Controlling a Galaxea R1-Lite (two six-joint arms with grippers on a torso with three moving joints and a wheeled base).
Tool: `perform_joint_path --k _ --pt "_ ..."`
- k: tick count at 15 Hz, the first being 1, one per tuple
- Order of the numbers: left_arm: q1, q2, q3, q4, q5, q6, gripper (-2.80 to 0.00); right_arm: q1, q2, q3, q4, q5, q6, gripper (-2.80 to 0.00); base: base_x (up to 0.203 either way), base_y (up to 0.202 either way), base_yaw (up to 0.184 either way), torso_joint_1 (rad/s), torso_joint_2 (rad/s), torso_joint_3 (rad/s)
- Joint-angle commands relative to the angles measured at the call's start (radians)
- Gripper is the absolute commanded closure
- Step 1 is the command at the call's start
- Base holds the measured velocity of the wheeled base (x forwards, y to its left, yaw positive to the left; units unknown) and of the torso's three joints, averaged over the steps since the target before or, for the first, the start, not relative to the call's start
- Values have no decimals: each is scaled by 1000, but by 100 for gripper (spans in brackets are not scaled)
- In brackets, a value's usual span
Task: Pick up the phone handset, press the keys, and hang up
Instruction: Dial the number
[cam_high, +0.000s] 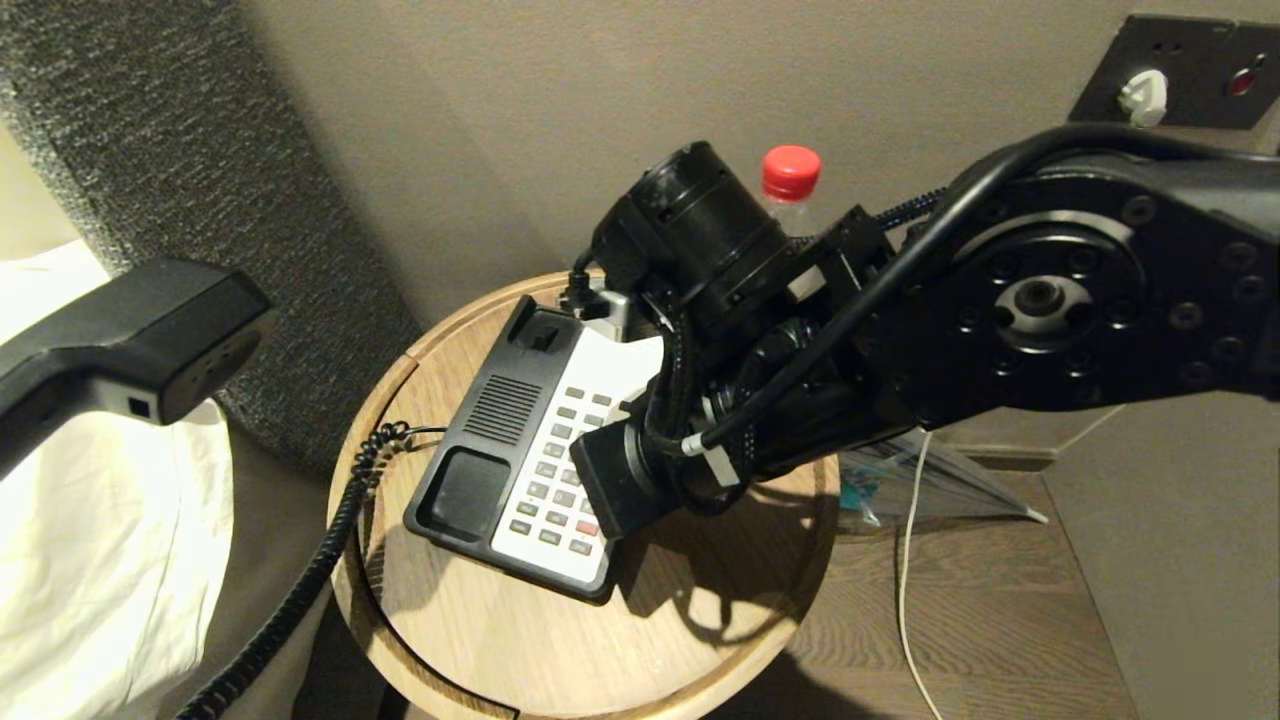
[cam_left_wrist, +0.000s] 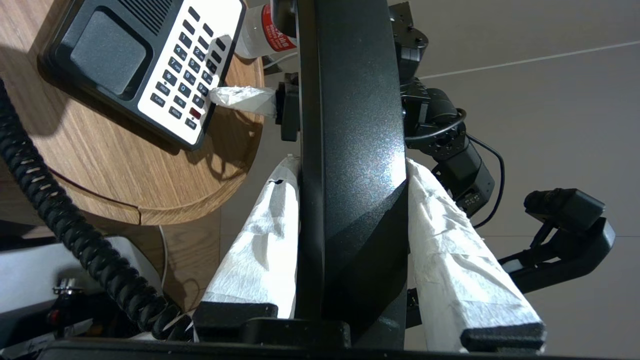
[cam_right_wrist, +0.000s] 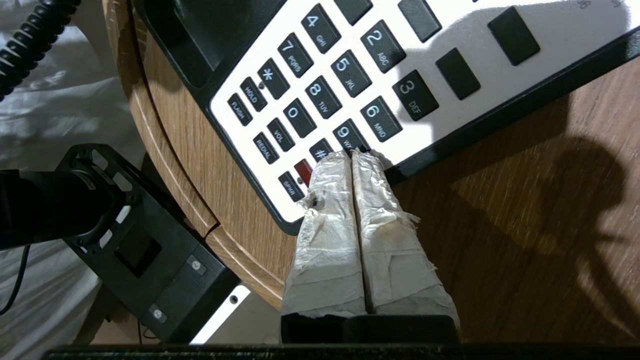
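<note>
Keys are the business just now: the right pincer (cam_right_wrist: 352, 155), its two wrapped fingers pressed together into one blunt tip, sits at the phone base's (cam_high: 520, 455) keypad (cam_right_wrist: 320, 95), right at the 9 and # keys on the base's outer edge. Whether it is actually pushing a key down or only resting on it I cannot tell.

The phone handset (cam_left_wrist: 352, 150) is off the base, held up and away from it toward the bed side, clamped between the padded fingers (cam_left_wrist: 260, 240) of the left pincer (cam_left_wrist: 352, 165), which grip its middle. Its coiled cord (cam_high: 300, 590) hangs from the base's bed-side edge down past the rim of the round wooden table (cam_high: 700, 640).

By my reckoning the lifting is done and the pressing is under way; what remains is to lift the right tip clear, then bring the handset back over the base's empty cradle (cam_high: 470, 495), lined up lengthwise.

A red-capped bottle (cam_high: 790, 180) stands behind the base by the wall, and a white cable (cam_high: 905, 600) trails on the floor beyond the table. The right arm itself hangs over the base, so it would likely have to withdraw before the handset comes home, and the slack cord could snag.
</note>
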Motion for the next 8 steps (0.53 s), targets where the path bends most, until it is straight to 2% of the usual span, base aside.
perform_joint_path --k 1,8 --pt "0 -2 4 0 0 -7 0 0 5 1 2 -1 2 0 0 0 0 0 0 0" --pt "0 -8 14 -3 0 -7 0 -3 17 2 -5 -2 3 0 0 0 0 0 0 0"
